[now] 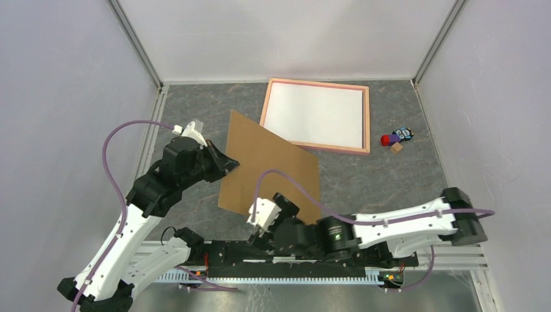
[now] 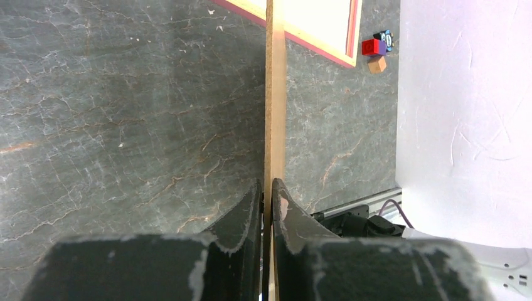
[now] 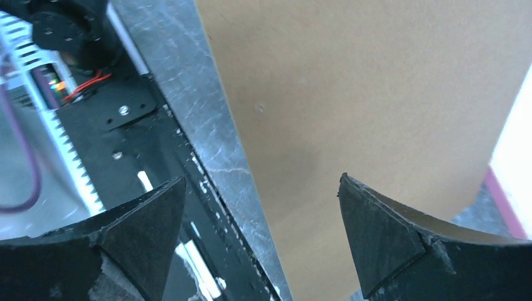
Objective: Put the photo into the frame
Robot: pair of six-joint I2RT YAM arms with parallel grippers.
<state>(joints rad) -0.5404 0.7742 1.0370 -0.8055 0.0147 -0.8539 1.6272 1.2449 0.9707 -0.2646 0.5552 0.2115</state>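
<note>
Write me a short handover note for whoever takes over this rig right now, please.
Left gripper: shut on the left edge of the brown board.
Right gripper: open by the board's near edge, holding nothing.
Frame: lies at the far side, filled by a white sheet, probably the photo face down.
Done: photo seemingly in.
Left: likely lay the board into the frame.

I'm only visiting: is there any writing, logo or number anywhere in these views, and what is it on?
No text can be read anywhere.
Small blue-and-black toy piece, beside the red block and tan block: some marking, too small to read.
Brown rectangular board: blank.
Thin pink picture frame and the white sheet inside it: blank.
</note>
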